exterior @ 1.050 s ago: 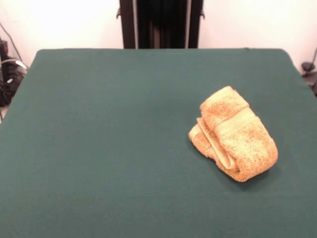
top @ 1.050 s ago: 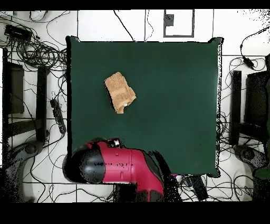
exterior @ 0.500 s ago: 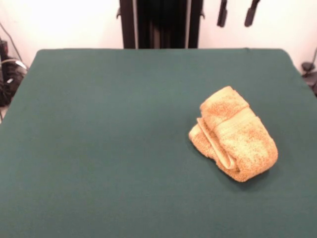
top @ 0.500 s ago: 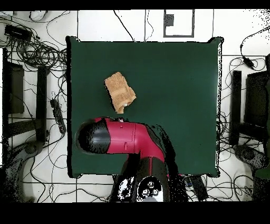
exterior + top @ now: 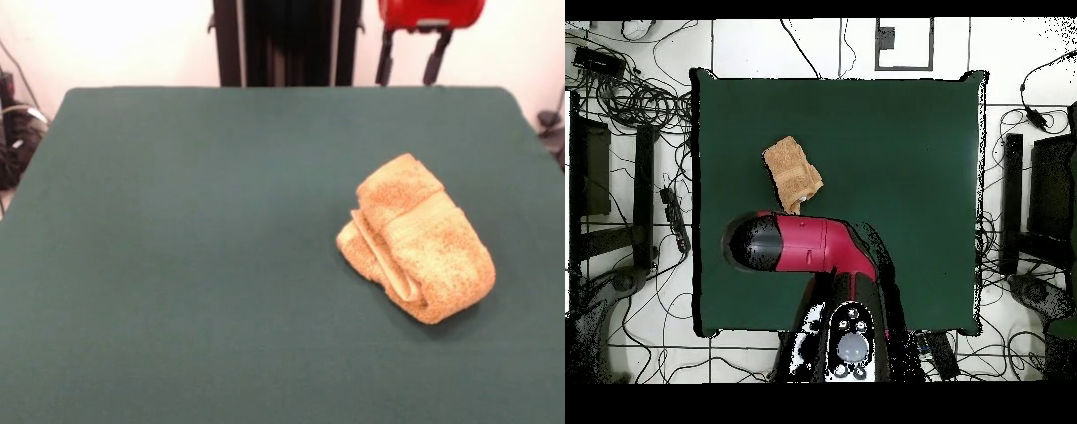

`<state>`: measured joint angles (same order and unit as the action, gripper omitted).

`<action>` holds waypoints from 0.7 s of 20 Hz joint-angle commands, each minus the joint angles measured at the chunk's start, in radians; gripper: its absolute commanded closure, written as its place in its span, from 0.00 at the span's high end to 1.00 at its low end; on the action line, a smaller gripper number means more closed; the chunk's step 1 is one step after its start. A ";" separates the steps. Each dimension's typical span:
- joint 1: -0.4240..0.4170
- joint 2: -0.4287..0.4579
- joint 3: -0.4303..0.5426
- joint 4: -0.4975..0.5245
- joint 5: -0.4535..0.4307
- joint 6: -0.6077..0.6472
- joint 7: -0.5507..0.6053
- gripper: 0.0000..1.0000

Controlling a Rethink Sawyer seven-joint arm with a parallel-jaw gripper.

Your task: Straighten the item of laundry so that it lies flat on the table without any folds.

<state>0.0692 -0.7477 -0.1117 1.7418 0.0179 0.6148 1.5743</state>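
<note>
Tool (image 5: 408, 69) open, high above bunched terry towel (image 5: 417, 238).

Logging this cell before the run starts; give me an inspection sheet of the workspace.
Surface: green table, cover smooth.
Job's things: towel bunched and folded over itself, not flat; it lies apart from the gripper.
Clutter: nothing seen on the table.
Gripper: gripper open, empty, hanging at the table's far edge in the front view.
Cables: tangled cables on the floor beside the table.
Surroundings: tiled floor, black equipment at both sides.
</note>
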 commanded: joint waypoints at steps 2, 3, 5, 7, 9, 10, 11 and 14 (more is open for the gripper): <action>0.018 0.138 0.026 -0.146 0.018 -0.013 0.218 1.00; 0.020 0.149 0.026 -0.163 0.021 -0.006 0.215 1.00; 0.024 0.169 0.023 -0.194 0.023 -0.009 0.215 1.00; 0.033 0.145 0.013 -0.162 0.015 -0.019 0.214 1.00; 0.044 0.129 0.017 -0.193 0.010 0.037 0.193 1.00; 0.039 0.170 0.025 -0.264 0.006 0.067 0.176 1.00; 0.036 0.178 0.036 -0.289 0.001 0.089 0.152 1.00; 0.045 0.187 0.046 -0.345 -0.021 0.116 0.107 1.00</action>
<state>0.0868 -0.6083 -0.1276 1.5522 0.0140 0.6171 1.5743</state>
